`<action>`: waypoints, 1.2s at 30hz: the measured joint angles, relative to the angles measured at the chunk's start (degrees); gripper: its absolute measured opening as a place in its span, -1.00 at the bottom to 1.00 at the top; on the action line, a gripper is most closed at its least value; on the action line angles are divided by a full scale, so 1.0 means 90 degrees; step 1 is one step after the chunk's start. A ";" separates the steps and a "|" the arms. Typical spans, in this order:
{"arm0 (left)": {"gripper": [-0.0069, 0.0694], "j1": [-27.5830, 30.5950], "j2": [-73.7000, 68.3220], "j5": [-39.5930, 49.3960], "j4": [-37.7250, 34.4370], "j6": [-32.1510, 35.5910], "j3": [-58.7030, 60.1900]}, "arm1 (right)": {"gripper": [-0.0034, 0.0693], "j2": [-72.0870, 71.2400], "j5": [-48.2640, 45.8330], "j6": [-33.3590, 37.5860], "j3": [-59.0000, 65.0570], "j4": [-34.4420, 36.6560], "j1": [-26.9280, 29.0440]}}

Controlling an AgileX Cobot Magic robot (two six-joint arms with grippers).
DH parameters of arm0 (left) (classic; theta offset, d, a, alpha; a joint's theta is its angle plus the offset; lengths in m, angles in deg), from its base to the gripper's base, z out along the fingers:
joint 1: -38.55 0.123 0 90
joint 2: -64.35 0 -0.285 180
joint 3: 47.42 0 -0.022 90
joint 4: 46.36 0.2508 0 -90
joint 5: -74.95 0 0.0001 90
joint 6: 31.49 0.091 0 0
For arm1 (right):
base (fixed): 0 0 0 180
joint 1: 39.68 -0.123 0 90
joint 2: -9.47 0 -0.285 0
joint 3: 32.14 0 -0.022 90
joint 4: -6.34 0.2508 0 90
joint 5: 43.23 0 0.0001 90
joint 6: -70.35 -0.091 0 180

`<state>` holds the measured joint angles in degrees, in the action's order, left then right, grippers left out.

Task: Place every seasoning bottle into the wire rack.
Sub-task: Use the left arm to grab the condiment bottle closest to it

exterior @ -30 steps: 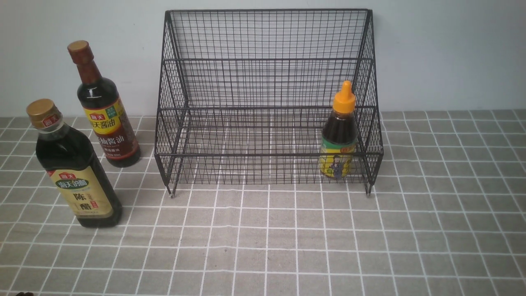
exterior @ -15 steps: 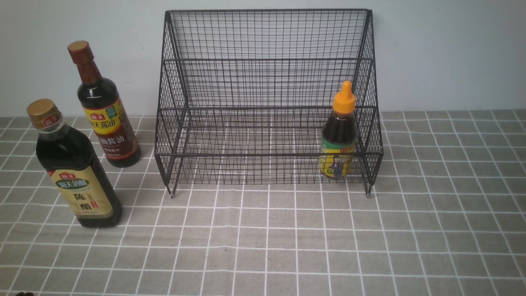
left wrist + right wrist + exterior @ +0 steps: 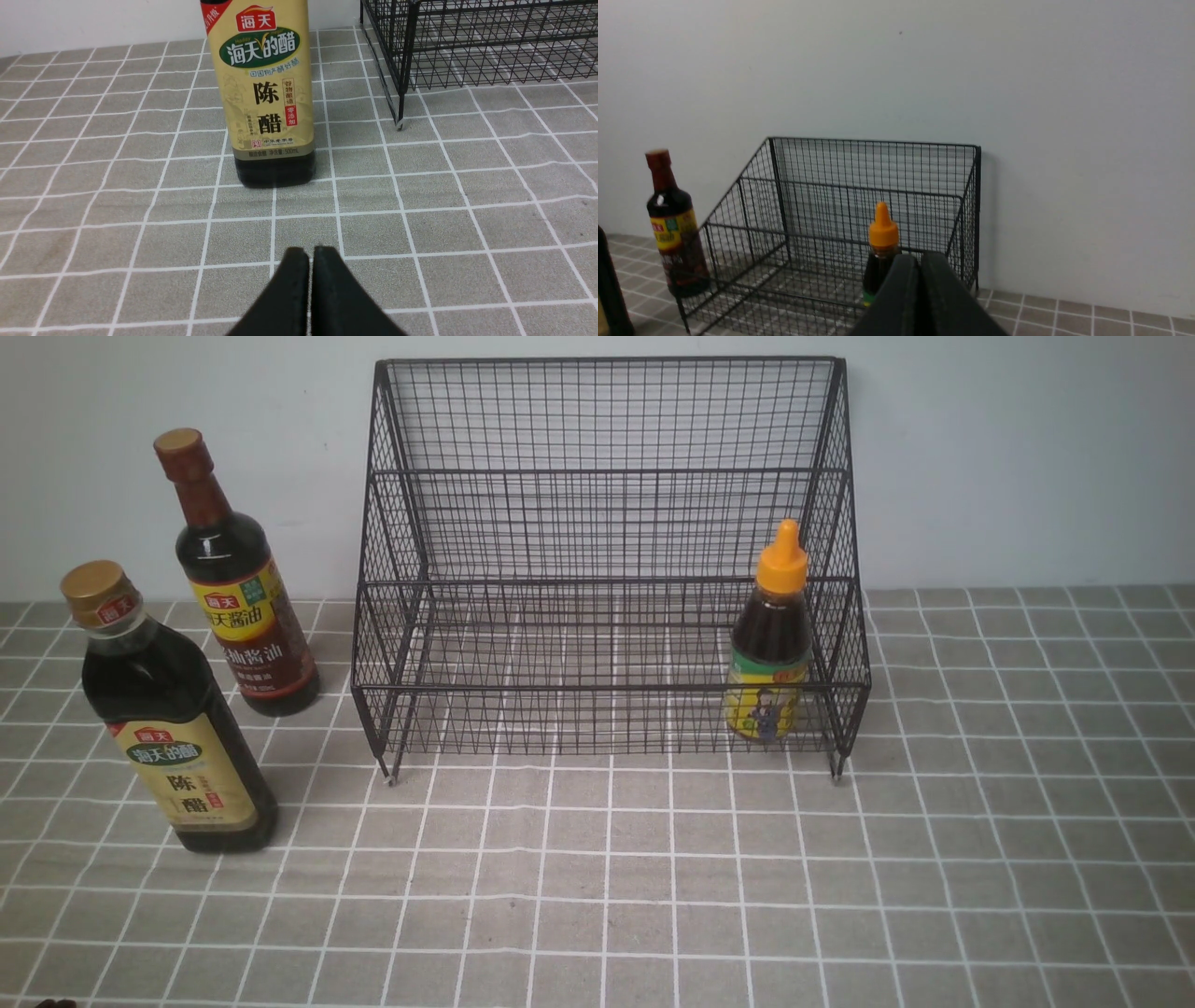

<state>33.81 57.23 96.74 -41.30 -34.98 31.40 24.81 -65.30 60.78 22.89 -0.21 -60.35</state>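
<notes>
Orange-nozzle bottle (image 3: 770,644) sits in wire rack (image 3: 607,523), lower tier, right end. Gold-capped bottle (image 3: 264,93) and brown-capped bottle (image 3: 238,607) stand on tabletop (image 3: 653,877), left of rack. Left gripper (image 3: 310,254) pressed together, empty, facing gold-capped bottle's base. Right gripper (image 3: 920,261) likewise closed and empty, but facing orange-nozzle bottle. My take: spread left jaws wide, grip the broad body mid-label, keep it upright, clear the front rail.

Wire rack (image 3: 607,523) at the table's (image 3: 653,896) back by the wall (image 3: 1027,457), small bottle (image 3: 770,653) in its lower tier at the right, tall bottle (image 3: 238,607) left of the rack, wide bottle (image 3: 173,737) before it.
</notes>
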 joint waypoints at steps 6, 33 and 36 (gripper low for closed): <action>-0.84 0.0000 0.0000 0.0000 0.0000 0.0000 0.0000 | -0.94 -0.0288 0.0240 0.0000 0.0864 -0.0328 0.0666; -0.84 0.0000 0.0000 0.0000 0.0000 0.0000 0.0000 | -0.94 -0.0912 0.0119 -0.0019 0.2610 0.0067 0.2291; -0.84 0.0000 0.0000 0.0000 0.0000 0.0000 0.0000 | -0.94 -0.0912 0.0119 -0.0019 0.2610 0.0073 0.2291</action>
<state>33.81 57.23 96.74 -41.30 -34.98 31.40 16.60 -64.23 60.61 46.37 0.45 -39.73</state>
